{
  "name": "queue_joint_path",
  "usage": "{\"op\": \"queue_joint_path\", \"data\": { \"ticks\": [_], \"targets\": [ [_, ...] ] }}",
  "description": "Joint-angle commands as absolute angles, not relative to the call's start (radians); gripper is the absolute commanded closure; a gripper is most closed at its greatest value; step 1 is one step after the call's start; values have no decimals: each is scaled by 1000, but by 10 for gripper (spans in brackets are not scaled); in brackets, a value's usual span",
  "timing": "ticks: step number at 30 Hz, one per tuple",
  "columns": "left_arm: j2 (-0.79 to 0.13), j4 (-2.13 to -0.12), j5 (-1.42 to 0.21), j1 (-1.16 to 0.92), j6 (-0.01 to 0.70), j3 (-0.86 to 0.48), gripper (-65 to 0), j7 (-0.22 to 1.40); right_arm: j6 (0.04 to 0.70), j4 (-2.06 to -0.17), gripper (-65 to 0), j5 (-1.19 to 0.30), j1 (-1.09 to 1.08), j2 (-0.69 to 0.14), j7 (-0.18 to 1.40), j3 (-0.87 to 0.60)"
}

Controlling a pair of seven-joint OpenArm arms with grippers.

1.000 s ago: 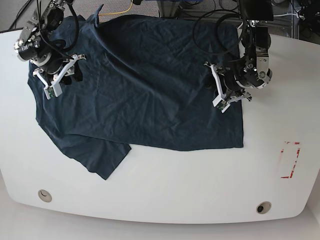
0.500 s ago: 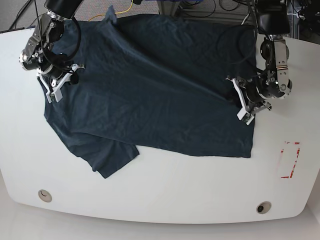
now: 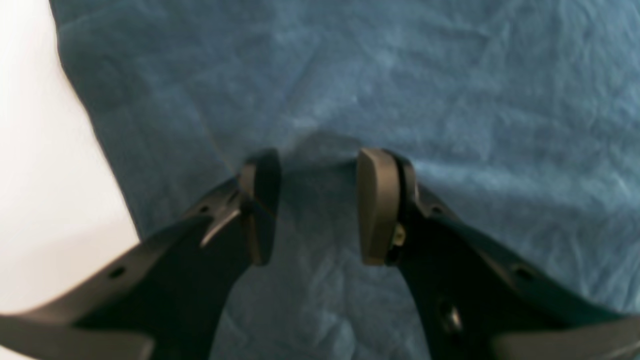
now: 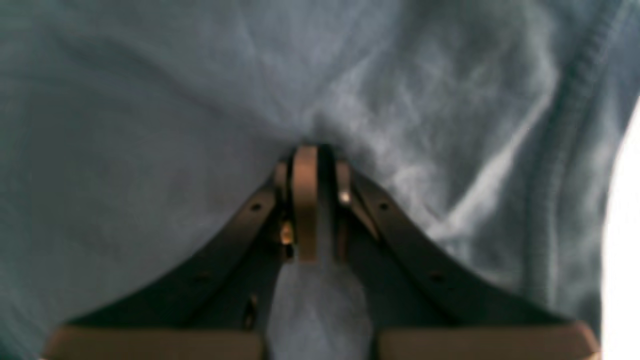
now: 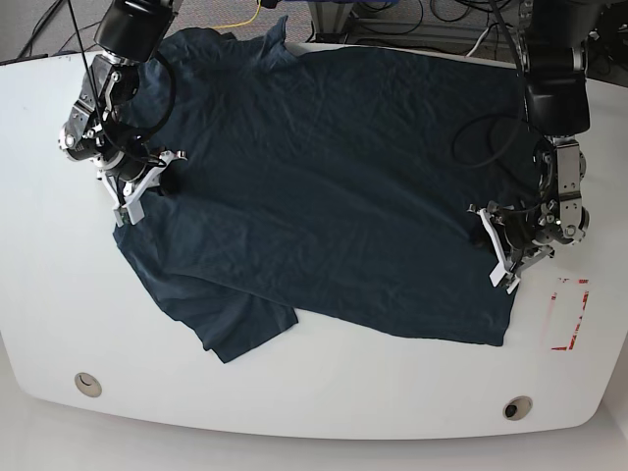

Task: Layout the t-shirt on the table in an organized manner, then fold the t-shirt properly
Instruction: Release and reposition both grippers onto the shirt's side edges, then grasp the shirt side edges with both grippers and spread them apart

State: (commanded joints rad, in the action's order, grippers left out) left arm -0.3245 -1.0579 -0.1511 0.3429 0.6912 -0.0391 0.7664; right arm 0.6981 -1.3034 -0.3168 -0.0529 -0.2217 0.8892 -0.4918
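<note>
The dark navy t-shirt lies spread and wrinkled across the white table, one sleeve folded near the front left. My right gripper is at the shirt's left edge. The right wrist view shows that gripper shut on a pinch of the t-shirt, beside a stitched hem. My left gripper is at the shirt's right edge. In the left wrist view it stands open, fingers apart just above the t-shirt, with the table bare to their left.
A red tape rectangle marks the table right of the shirt's front corner. Two round grommet holes sit near the front edge. Cables run behind the table's far edge.
The shirt has been dragged rightward and toward the front edge. Both arms moved with it, the left gripper ending near the red tape mark and the right gripper lower on the left edge.
</note>
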Motion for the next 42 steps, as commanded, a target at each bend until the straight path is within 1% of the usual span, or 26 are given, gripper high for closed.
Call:
{"op": "queue_joint_path", "data": {
  "ticks": [4,6,9,19,29,31,33,34,35,37,38,39,40,41,42],
  "targets": [
    [-320,-1058,-151,360,694,-24,-237,766,698,-1182,-41,-265,-111,-249,800,-479],
    [-303,-1058,-151,366,694,-21,-237,765,698,-1148,-41,-240,-131,-252,763,-479],
    [-286,-1058,-147,374,694,-21,-237,765,698,-1109,-41,-199,-168,-280,739,-479],
    [-286,-1058,-147,387,691,-19,-239,763,698,-1101,-41,-193,-194,-357,737,-483],
    [-289,-1061,-151,392,694,-22,-240,763,698,-1116,-44,-193,-194,-361,737,-483],
    [-291,-1061,-151,394,696,-24,-242,763,698,-1148,-78,-193,-193,-354,737,-483],
    [-291,-1073,-153,400,696,-25,-242,763,698,-1202,-163,-193,-186,-352,740,-483],
    [-291,-1086,-153,404,696,-25,-242,763,698,-1218,-195,-193,-186,-352,740,-483],
    [-291,-1107,-153,406,696,-25,-243,766,698,-1245,-254,-193,-186,-349,742,-483],
    [-291,-1136,-153,407,696,-27,-243,771,698,-1280,-320,-193,-185,-338,743,-484],
    [-291,-1168,-153,407,696,-27,-246,783,698,-1328,-380,-193,-182,-332,745,-486],
    [-291,-1182,-153,409,696,-28,-253,794,698,-1351,-409,-193,-176,-331,753,-486],
    [-291,-1199,-153,409,696,-35,-269,808,698,-1379,-433,-193,-165,-328,765,-486],
    [-291,-1224,-153,410,696,-50,-304,826,698,-1420,-455,-193,-157,-326,788,-486],
    [-288,-1245,-153,410,696,-62,-333,840,698,-1448,-463,-193,-153,-325,805,-486]
  ]
}}
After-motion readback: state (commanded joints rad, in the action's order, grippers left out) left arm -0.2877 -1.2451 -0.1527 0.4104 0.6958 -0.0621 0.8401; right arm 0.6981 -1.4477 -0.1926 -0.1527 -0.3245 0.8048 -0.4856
